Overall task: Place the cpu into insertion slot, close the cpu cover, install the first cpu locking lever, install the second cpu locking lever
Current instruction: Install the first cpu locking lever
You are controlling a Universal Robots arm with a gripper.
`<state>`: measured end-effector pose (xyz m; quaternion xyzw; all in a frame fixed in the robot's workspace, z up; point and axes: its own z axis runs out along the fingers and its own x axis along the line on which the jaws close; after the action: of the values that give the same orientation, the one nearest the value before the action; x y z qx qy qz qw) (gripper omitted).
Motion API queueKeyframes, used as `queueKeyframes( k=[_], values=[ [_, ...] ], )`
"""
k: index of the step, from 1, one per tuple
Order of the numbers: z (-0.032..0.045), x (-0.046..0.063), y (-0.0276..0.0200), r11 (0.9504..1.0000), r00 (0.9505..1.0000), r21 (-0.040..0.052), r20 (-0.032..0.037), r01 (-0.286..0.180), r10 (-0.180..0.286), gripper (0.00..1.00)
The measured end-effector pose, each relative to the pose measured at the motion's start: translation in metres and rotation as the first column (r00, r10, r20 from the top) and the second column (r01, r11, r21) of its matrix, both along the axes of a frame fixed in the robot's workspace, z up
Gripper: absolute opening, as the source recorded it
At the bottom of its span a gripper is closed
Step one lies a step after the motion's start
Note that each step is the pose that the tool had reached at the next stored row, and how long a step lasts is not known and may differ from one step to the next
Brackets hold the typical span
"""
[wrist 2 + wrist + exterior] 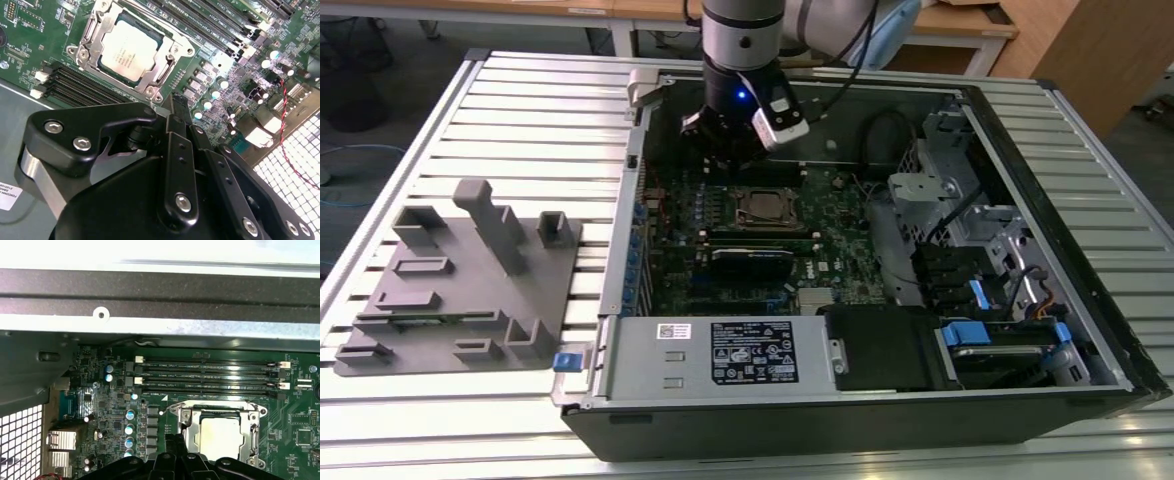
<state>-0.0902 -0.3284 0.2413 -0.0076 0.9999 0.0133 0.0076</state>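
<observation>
The cpu [127, 47] lies flat in the insertion slot [767, 210] on the green motherboard, its silver face up, and it also shows in the first wrist view [220, 437]. The silvery cpu cover [172, 55] lies down around it, framing the chip. Thin metal lever rods [90, 30] run along the frame's sides. My gripper [172, 102] hovers just beside a corner of the socket with its black fingers together and nothing between them. In the exterior view the gripper [720, 150] hangs over the board behind the socket.
Black memory slots [210, 375] run beside the socket, near the case wall [160, 285]. A black card [750, 262] sits in front of the socket. The power supply [720, 352] and drive cage [987, 250] crowd the case. A grey parts fixture [460, 275] stands on the table at the exterior view's left.
</observation>
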Motion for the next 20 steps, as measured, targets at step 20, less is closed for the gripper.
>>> queueKeyframes(
  k=[20],
  values=[
    [0.0101, -0.013, 0.0, 1.0, 1.0, -0.0009, 0.0076, 0.0, 0.0, 0.11]
  ],
)
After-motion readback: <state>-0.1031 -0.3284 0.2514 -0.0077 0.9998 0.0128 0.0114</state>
